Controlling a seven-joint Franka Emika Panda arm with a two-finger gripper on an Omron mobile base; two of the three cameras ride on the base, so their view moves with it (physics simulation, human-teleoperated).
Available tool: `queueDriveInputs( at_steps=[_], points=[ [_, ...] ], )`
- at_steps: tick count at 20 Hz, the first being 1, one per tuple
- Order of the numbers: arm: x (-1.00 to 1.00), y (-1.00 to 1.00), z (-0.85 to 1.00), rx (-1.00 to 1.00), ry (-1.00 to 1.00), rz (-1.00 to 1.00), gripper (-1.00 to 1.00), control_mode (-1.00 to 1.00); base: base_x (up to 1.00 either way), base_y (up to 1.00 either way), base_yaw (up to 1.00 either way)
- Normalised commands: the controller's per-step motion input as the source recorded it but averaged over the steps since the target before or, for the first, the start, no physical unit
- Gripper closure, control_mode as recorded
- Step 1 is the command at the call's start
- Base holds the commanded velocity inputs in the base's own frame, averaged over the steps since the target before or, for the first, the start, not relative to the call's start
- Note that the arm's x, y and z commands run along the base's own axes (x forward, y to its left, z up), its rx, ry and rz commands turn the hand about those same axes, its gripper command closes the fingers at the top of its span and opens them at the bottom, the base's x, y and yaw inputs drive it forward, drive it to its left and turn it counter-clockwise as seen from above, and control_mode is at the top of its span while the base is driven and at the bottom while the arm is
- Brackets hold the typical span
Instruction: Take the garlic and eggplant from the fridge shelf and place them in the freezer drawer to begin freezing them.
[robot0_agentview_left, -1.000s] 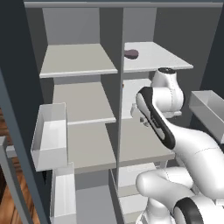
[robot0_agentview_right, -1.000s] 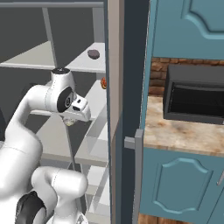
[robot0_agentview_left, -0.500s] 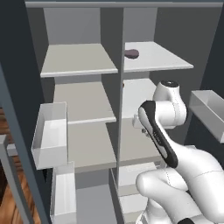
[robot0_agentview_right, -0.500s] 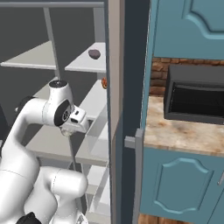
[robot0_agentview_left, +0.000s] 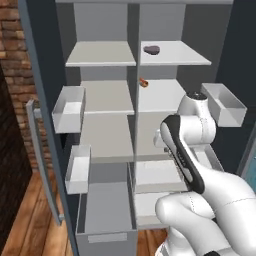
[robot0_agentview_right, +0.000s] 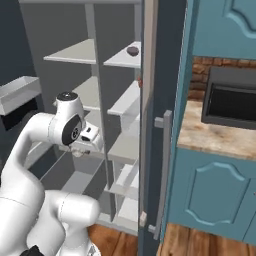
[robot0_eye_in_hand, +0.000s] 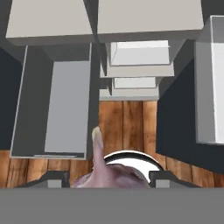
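Observation:
My gripper (robot0_eye_in_hand: 108, 177) is shut on the garlic (robot0_eye_in_hand: 103, 168), a pale pinkish bulb whose pointed stem sticks up between the dark fingertips (robot0_eye_in_hand: 52, 178). In the hand view it hangs above the wooden floor, just right of the open freezer drawer (robot0_eye_in_hand: 57, 109). The right base view shows the gripper (robot0_agentview_right: 79, 150) at mid-height in front of the fridge. The eggplant (robot0_agentview_left: 151, 49) is a dark lump lying on the top right fridge shelf (robot0_agentview_left: 180, 56), and it shows too as the eggplant (robot0_agentview_right: 132, 50). At the bottom left of the fridge the grey freezer drawer (robot0_agentview_left: 107, 215) stands pulled out.
A small orange-red item (robot0_agentview_left: 144, 82) lies on the shelf below the eggplant. Pale door bins (robot0_agentview_left: 68, 102) hang on the left door, and another bin (robot0_agentview_left: 225, 102) on the right. The open fridge door edge and its handle (robot0_agentview_right: 162, 170) stand close to the right of the arm.
The whole picture has shifted: the base has backed off, and the freezer drawer now shows. The arm has come down from the shelves with the garlic still in the gripper.

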Motion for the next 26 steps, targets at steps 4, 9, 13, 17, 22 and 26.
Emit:
queueDriveInputs(
  at_steps=[4,9,13,17,22,26],
  points=[
    [0.0,0.0,0.0,0.0,0.0,0.0,1.0,1.0,-0.32,-0.24,0.33],
    [0.0,0.0,0.0,0.0,0.0,0.0,1.0,1.0,-0.07,-0.27,0.33],
    [0.0,0.0,0.0,0.0,0.0,0.0,1.0,1.0,-0.14,-0.61,0.31],
    [0.0,0.0,0.0,0.0,0.0,0.0,1.0,1.0,-0.16,-0.45,0.24],
    [0.38,0.17,-0.41,-0.04,0.07,0.1,1.0,-1.0,0.0,0.0,0.03],
    [1.0,0.38,-0.68,-0.03,0.17,0.13,1.0,-1.0,0.0,0.0,0.0]
  ],
)
